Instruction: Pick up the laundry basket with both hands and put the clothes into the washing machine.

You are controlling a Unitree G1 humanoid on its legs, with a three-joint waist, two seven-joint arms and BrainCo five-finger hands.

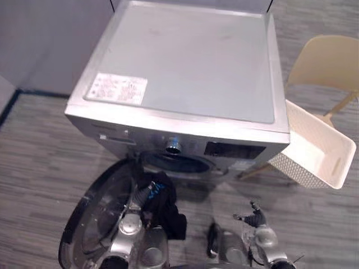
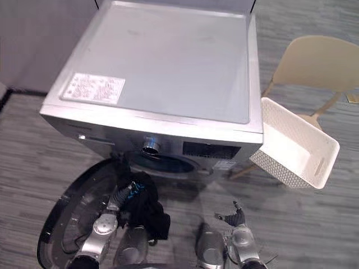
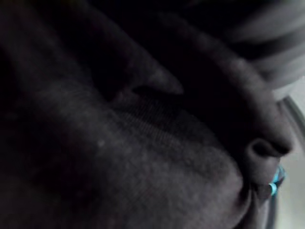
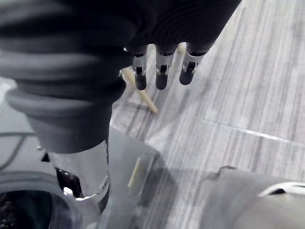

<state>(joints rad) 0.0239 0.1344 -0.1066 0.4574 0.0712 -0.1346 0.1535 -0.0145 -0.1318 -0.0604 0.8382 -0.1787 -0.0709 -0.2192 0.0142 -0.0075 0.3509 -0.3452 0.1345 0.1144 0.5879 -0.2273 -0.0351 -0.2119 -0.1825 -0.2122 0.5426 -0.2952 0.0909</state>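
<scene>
One washing machine (image 1: 185,61), its one door (image 1: 92,216) swung open low left, drum mouth mostly hidden. One chair (image 1: 325,61), cut off at the edge, carries one tilted white basket (image 1: 314,148). One dark garment (image 1: 167,208) hangs by the door off left hand (image 1: 139,195); grip buried in cloth, can't tell. Right hand (image 1: 252,217) sits low, fingers (image 4: 161,76) straight, side by side, empty.

No text can be read. A white rectangular label (image 1: 117,88) lies on the near left corner of the washing machine (image 1: 185,61) top, and its rows of print are too small to make out. On the machine's front, beside the silver dial (image 1: 173,147), a dark control panel (image 1: 234,150) bears nothing legible.
</scene>
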